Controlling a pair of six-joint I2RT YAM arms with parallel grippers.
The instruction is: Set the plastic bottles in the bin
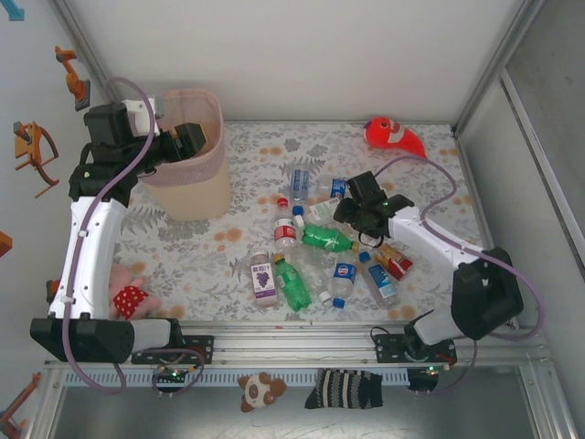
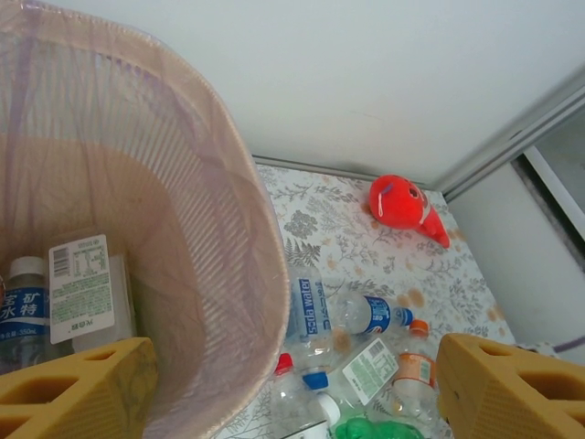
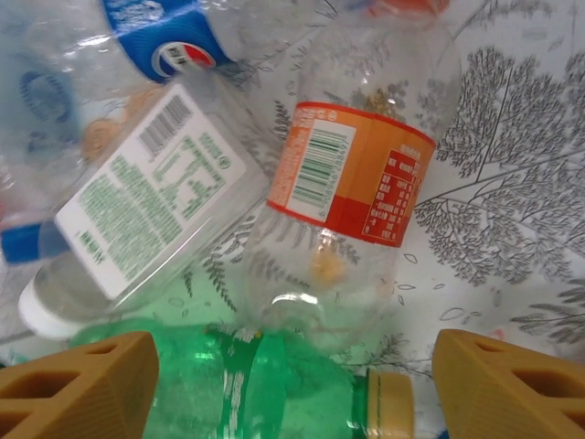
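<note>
The left gripper (image 1: 187,137) is held over the near rim of the bin (image 1: 194,187), which stands at the far left corner of the table (image 1: 256,146). In the left wrist view the gripper (image 2: 292,393) is seen with its fingers (image 2: 78,384) spread wide and nothing between them. The bin's mesh wall (image 2: 183,229) lies directly below. Two bottles are seen at its bottom: a blue-label bottle (image 2: 23,311) and, just beside it, a white-label bottle (image 2: 82,288).

The remaining bottles (image 1: 311,242) are scattered in a loose heap at the middle of the table, well apart from the bin. The right gripper (image 1: 352,208) is lowered over the far right side of that heap. In the right wrist view it (image 3: 292,384) is seen wide open and gripping nothing. A green bottle (image 3: 256,393) lies lengthwise between its fingers, cap toward the right finger. An orange-label bottle (image 3: 352,174) lies just beyond it.

A fish (image 1: 393,134) lies at the far right of the table, apart from the heap.
</note>
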